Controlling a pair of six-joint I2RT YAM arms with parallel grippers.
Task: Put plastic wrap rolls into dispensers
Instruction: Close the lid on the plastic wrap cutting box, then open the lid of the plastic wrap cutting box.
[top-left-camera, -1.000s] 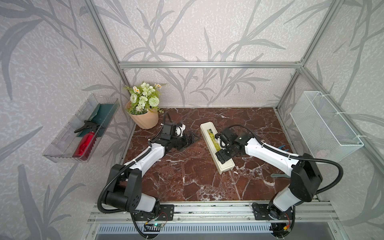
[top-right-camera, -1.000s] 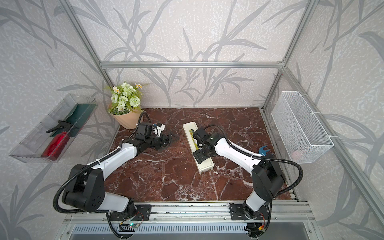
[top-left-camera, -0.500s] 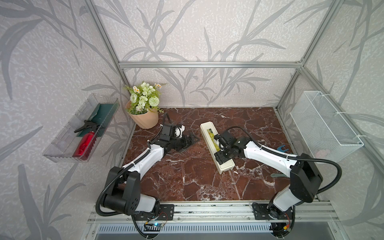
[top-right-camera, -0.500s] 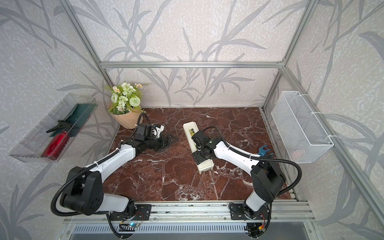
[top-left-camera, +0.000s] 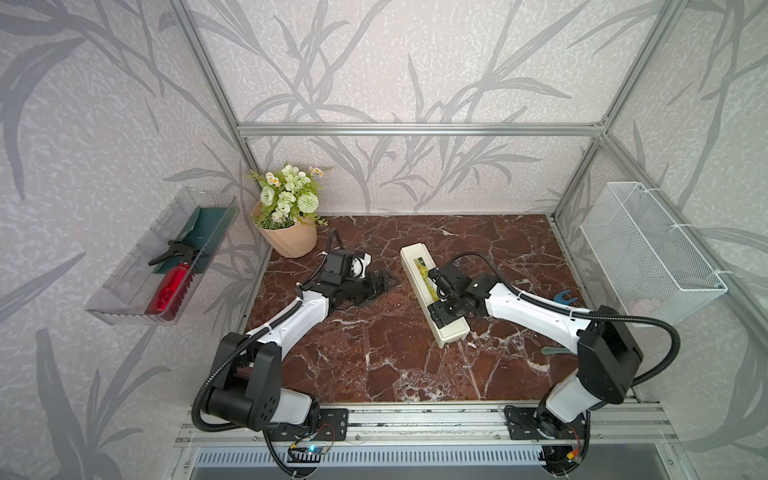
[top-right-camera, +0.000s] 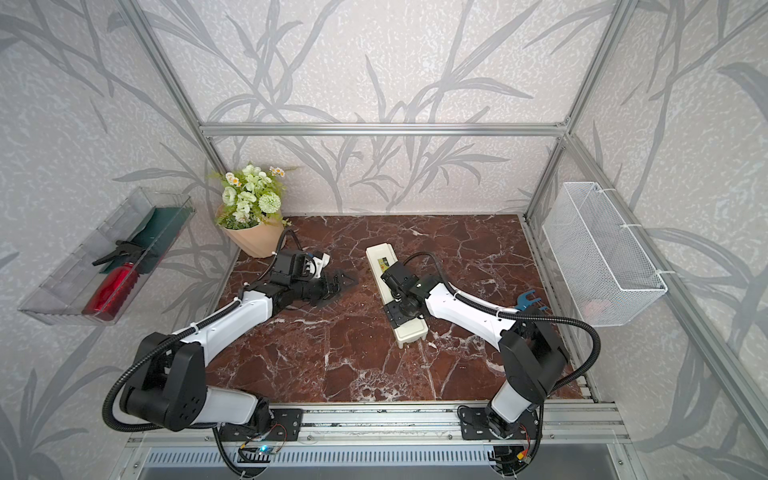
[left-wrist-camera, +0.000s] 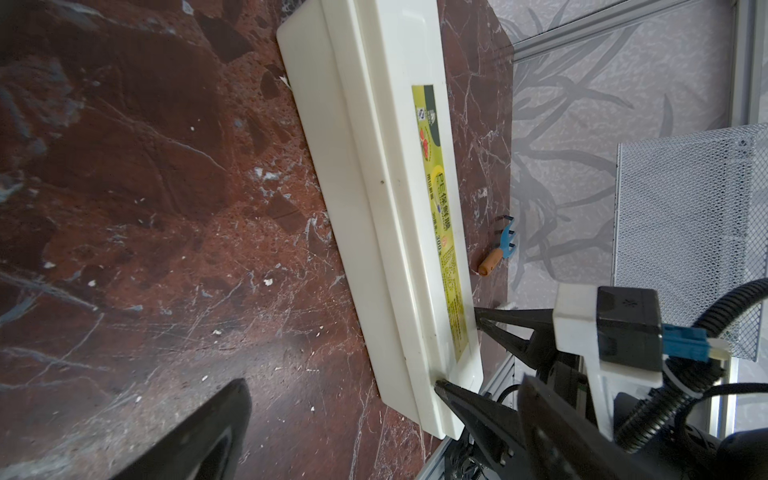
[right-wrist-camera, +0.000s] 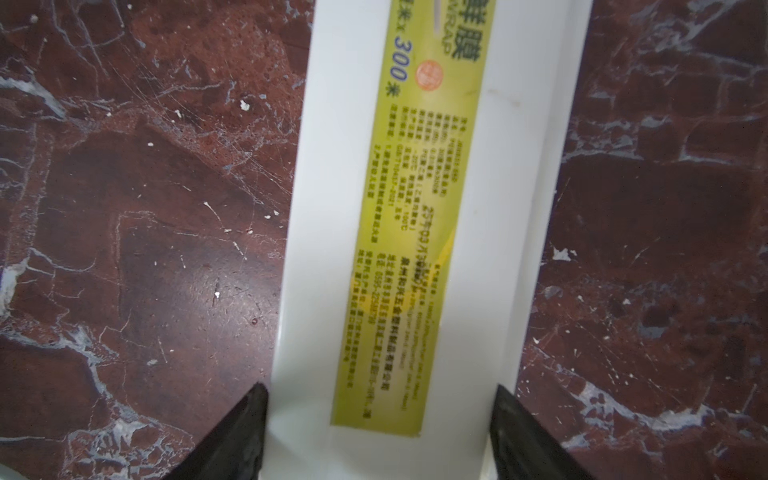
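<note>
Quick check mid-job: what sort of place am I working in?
Probably a staged robot test cell, not a real home: an aluminium frame, leaf-print wall panels and a marble-look tabletop.

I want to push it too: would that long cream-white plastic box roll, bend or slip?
Probably no rolling: the long cream-white plastic box lies flat-sided on the red marble tabletop. Its straight, unsagging edges suggest it is stiff. Its glossy sides could slip between the right gripper's pointed tips, which straddle it.
</note>
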